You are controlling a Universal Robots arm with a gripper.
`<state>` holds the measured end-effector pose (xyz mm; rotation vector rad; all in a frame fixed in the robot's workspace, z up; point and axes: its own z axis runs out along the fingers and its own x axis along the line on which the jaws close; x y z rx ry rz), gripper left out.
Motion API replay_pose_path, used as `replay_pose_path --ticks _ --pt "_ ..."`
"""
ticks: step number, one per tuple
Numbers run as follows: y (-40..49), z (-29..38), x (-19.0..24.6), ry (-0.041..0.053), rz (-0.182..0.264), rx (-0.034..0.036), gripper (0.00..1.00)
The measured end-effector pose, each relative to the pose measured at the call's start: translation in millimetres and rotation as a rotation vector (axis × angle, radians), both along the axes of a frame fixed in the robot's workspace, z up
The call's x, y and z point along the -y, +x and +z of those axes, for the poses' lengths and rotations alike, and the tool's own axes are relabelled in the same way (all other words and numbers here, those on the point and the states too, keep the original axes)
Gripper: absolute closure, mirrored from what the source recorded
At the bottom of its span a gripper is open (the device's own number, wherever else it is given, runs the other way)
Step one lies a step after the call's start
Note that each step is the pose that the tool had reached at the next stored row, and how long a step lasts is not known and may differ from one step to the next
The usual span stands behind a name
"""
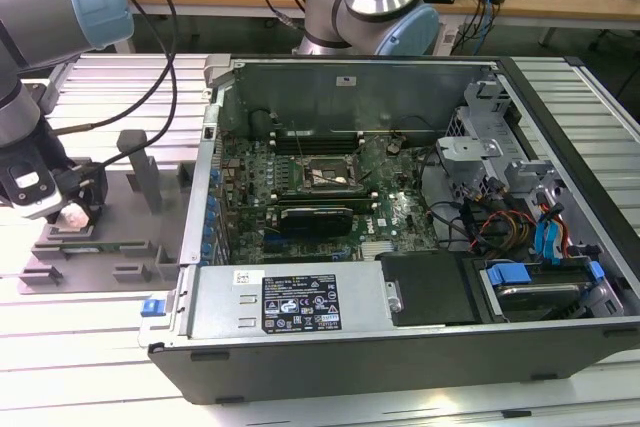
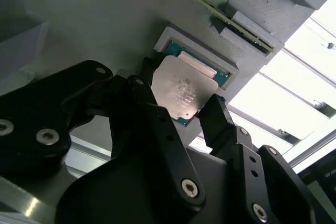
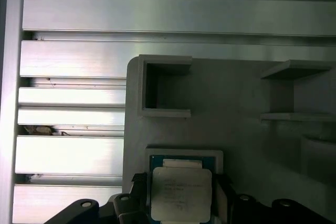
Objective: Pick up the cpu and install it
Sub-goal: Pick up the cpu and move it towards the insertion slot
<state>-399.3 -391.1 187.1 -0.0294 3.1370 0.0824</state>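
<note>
**Gripper at the cpu's seat in the tray.** The gripper (image 1: 72, 215) sits low over the grey tray (image 1: 125, 212) at the exterior view's left, on the slatted metal counter (image 1: 80, 367). In the second wrist view I see the cpu (image 2: 184, 90), silvery top up, lying over its square recess in the tray. The black fingers (image 2: 220, 121) are drawn in narrow against two opposite edges of the chip and grip it. I cannot tell whether it has left the recess. The first wrist view shows the same chip (image 3: 181, 192) between the fingertips, with an open-sided box-shaped holder (image 3: 160, 85) of the tray just beyond it. A long thin strip (image 2: 210, 11) stands on edge in a slot near the recess. In the exterior view an upright grey post (image 1: 140, 167) rises from the tray beside the gripper. The open computer case (image 1: 300, 317) lies right beside the tray, toward the exterior view's right. Its side wall (image 1: 205, 197) stands between the tray and the black-framed socket (image 1: 325, 177) on the green board inside. A black cable (image 1: 172, 67) hangs from the arm above the tray.
</note>
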Motion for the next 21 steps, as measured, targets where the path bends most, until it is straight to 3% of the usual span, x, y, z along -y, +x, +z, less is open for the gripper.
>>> replay_pose_path --ticks 2,3,9,18,21 --pt "0.0 0.0 0.0 -0.0001 0.000 0.0000 0.40" --pt "0.0 -0.1 0.0 0.0000 0.000 0.0000 0.45" --pt "0.0 0.6 -0.1 0.0004 0.000 0.0006 0.45" --pt "0.0 36.5 0.0 0.0000 0.000 0.0002 0.45" --pt "0.0 43.9 0.0 -0.0007 0.000 0.0001 0.45"
